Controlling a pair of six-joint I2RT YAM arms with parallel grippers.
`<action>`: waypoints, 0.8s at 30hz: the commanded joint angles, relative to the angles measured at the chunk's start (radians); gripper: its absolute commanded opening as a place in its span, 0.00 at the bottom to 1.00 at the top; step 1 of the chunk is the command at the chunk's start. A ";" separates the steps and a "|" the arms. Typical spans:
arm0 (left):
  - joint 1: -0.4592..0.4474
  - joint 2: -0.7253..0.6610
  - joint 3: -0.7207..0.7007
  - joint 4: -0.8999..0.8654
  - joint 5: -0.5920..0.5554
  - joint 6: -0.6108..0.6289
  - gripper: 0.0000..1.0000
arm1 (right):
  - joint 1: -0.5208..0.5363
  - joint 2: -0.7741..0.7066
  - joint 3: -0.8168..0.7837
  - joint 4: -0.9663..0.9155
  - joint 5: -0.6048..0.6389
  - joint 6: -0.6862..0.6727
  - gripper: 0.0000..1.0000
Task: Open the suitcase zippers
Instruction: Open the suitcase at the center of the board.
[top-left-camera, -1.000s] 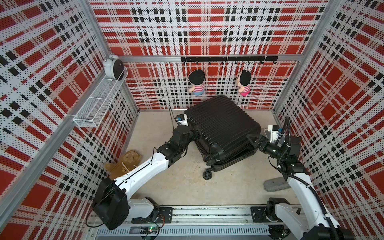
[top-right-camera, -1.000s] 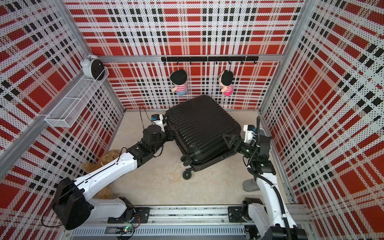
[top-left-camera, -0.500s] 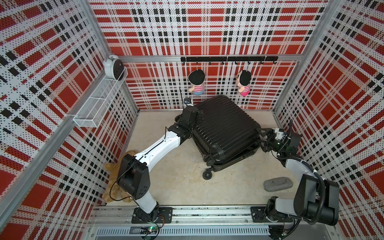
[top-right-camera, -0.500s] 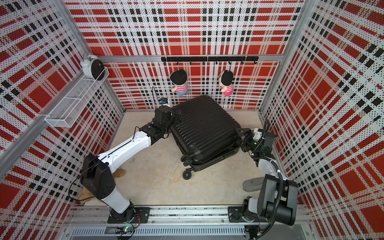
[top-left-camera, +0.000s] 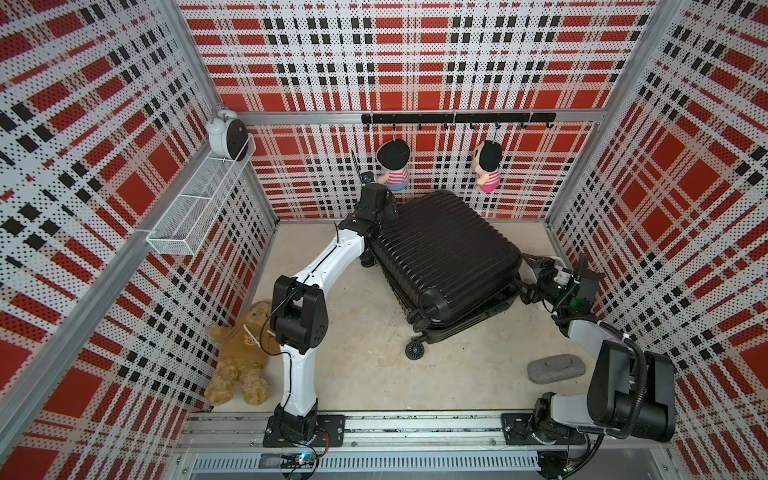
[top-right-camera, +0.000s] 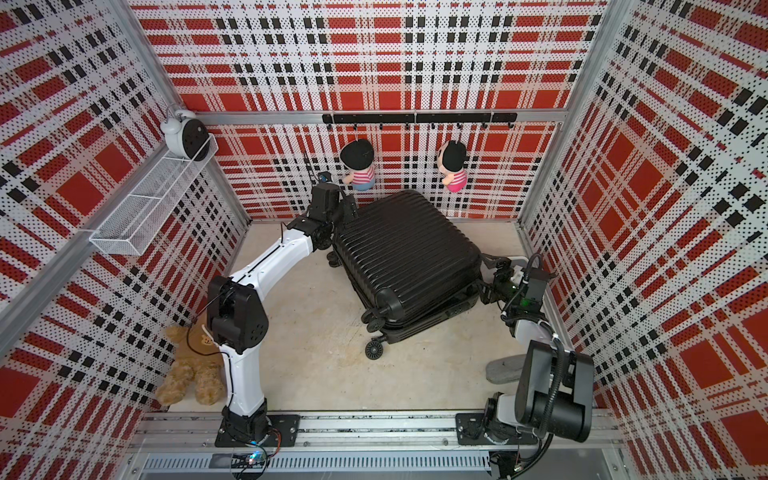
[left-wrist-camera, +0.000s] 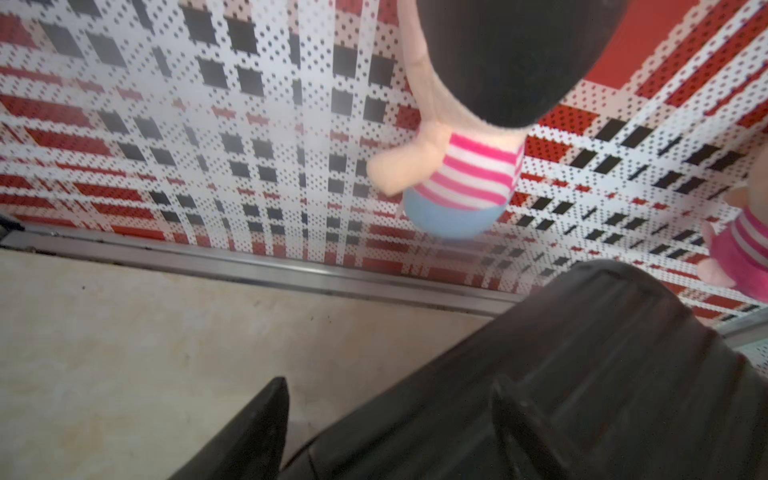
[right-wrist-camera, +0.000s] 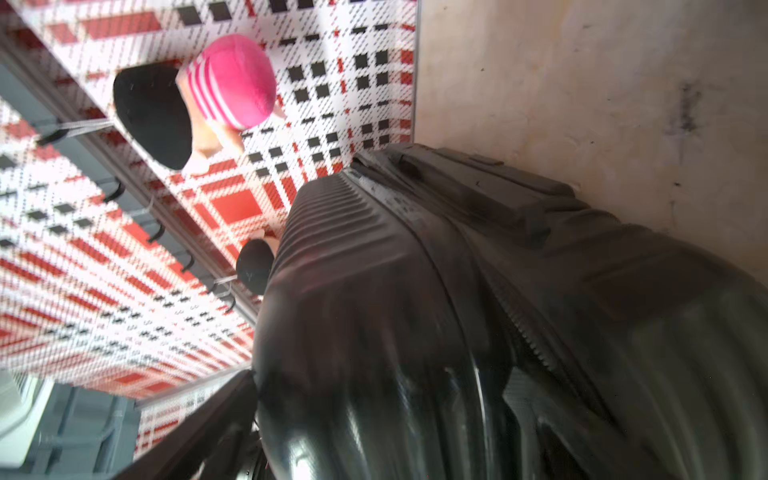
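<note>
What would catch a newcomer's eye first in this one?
The big black ribbed suitcase lies mid-floor, with the left arm and right arm reaching to opposite sides. Around it, loud red plaid walls; two plush dolls hang from the back rail. A brown teddy bear lies beside the left arm's base.

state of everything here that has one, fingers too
suitcase: lying flat, ribbed shell up, not swung open
zippers: cannot tell how far undone
left gripper: fingers open, around the case's far corner
right gripper: fingers open, at the case's side
blue-shorts doll: hanging from hook rail
pink doll: hanging from hook rail
teddy bear: lying on the floor
</note>
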 joint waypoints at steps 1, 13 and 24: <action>0.025 0.127 0.197 -0.123 -0.028 0.053 0.78 | -0.001 -0.002 0.071 -0.342 0.149 -0.028 1.00; 0.031 0.341 0.380 -0.146 -0.021 0.090 0.79 | 0.116 0.236 0.301 -0.588 0.204 0.003 1.00; 0.050 0.223 -0.053 0.093 0.058 0.105 0.75 | 0.200 0.327 0.081 0.647 -0.082 0.100 1.00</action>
